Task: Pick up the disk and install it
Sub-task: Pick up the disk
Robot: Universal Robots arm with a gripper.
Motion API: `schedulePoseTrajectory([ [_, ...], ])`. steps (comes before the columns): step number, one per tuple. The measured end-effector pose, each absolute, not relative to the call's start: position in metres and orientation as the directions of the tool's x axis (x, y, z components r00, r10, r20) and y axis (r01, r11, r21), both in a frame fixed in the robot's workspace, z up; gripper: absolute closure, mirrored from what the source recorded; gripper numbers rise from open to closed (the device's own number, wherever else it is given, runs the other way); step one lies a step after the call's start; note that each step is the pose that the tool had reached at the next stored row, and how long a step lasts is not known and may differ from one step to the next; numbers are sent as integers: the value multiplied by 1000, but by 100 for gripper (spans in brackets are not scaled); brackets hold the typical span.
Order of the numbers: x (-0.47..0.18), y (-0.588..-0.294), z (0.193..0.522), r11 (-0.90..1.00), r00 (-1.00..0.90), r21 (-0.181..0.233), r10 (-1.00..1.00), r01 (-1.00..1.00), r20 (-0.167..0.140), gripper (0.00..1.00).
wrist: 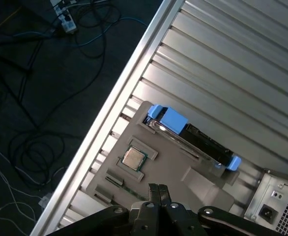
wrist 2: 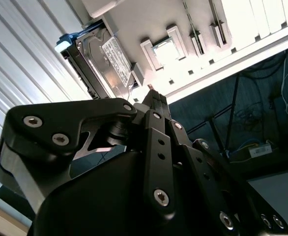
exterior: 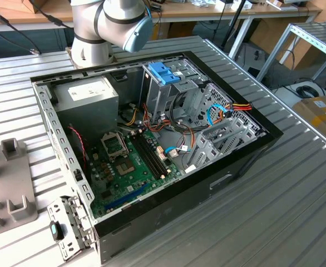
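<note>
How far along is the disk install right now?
Nothing looks done yet: the disk stands on edge in the grey holder on the table, outside the computer case. In hand: nothing; the gripper is shut and empty, hovering apart from the disk. Left: both the pickup and the install.

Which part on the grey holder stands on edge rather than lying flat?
The disk, in its blue carrier frame, stands on edge in the grey holder; the square chip beside it lies flat in its recess.

The disk (wrist 2: 104,59) is bare shiny metal in blue plastic; the pincer (wrist: 158,189) matt black metal.
</note>
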State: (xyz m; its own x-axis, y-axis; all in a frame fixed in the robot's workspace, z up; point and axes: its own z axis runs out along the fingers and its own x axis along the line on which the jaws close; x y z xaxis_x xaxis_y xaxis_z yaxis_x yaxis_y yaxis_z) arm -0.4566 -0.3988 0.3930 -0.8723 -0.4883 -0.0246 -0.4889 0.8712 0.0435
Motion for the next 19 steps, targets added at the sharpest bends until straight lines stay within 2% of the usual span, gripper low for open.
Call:
schedulePoseTrajectory([
  [19, -457, -399, 393, 833, -834, 44, -551, -551, -25, 90],
])
